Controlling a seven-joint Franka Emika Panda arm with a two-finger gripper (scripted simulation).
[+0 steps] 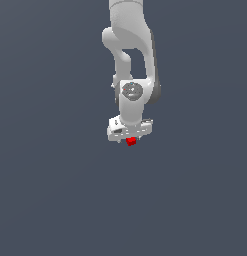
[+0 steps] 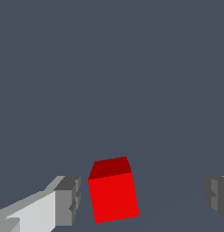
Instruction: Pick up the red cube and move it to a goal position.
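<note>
The red cube (image 2: 113, 192) is a small bright red block that lies between my two fingers in the wrist view, closer to one grey pad (image 2: 68, 199) than to the other pad (image 2: 216, 195), with a gap on each side. My gripper (image 2: 141, 199) is open. In the exterior view the white arm reaches straight down and the red cube (image 1: 131, 141) peeks out just under the gripper (image 1: 129, 137); the fingers there are mostly hidden by the hand.
A plain dark grey floor (image 1: 55, 190) stretches around the arm on all sides. No other object is in view.
</note>
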